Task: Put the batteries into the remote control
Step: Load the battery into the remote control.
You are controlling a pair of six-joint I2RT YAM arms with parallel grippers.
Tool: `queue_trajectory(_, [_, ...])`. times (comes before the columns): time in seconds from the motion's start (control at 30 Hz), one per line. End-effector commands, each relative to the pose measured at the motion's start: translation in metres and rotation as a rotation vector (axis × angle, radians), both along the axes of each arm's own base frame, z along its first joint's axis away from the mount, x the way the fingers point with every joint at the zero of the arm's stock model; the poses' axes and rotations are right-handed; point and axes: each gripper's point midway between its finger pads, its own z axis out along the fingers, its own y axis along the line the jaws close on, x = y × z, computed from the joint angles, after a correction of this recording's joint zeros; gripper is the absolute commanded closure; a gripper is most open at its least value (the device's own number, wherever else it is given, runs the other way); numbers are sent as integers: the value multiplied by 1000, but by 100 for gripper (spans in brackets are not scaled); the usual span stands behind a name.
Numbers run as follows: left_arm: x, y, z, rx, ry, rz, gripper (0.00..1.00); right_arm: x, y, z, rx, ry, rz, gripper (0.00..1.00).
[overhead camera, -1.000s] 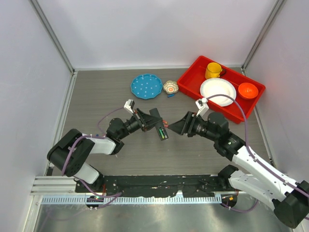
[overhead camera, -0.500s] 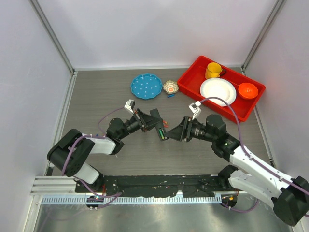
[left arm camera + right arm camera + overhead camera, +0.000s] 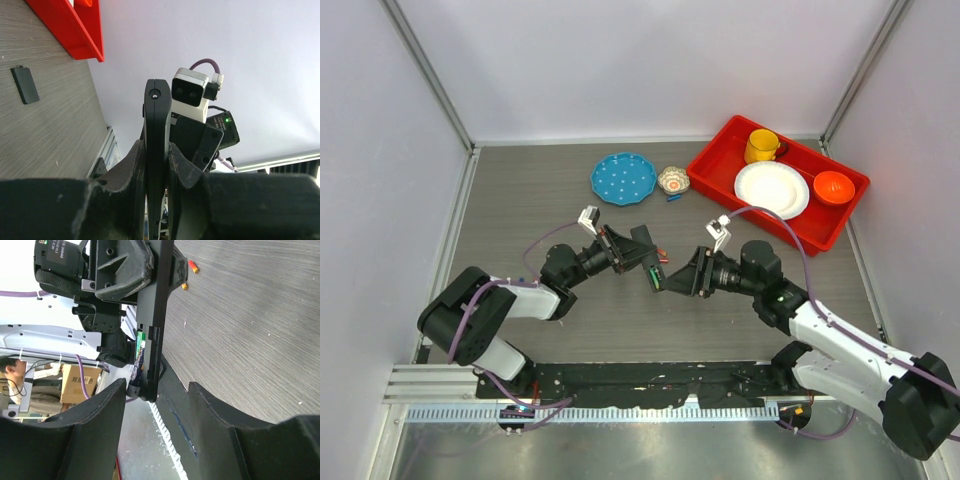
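My left gripper [image 3: 642, 258] is shut on the remote control [image 3: 651, 268], a slim black bar held above the table. In the left wrist view the remote control [image 3: 157, 120] stands edge-on between the fingers [image 3: 131, 165]. A green and dark battery [image 3: 139, 356] lies in the open compartment at the remote control's [image 3: 154, 310] free end; the battery [image 3: 658, 280] shows green from above. My right gripper [image 3: 156, 407] is open, its jaws on either side of that end. The left fingertip [image 3: 107, 402] is close to the battery, and the right one stands apart.
A small flat black cover [image 3: 25, 85] lies on the table. Two small orange sticks [image 3: 192, 266] lie beyond the remote. At the back are a blue plate [image 3: 623, 178], a small bowl [image 3: 673, 180] and a red tray [image 3: 718, 160] with a yellow cup, white plate and orange bowl.
My right gripper has moved left up to the remote's free end and its jaws have narrowed a little. The left arm and the remote have stayed put.
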Motion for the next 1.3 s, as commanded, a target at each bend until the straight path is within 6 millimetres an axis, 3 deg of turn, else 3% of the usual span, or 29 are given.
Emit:
queue_trajectory(0.0, [-15,11,63,-162,-237,-8,100,2,6,16,71,-45,17,43])
queue_trajectory(1.27, [-26,4,66,-171,-247,-30,100,13,9,8,64,-5,-23,54])
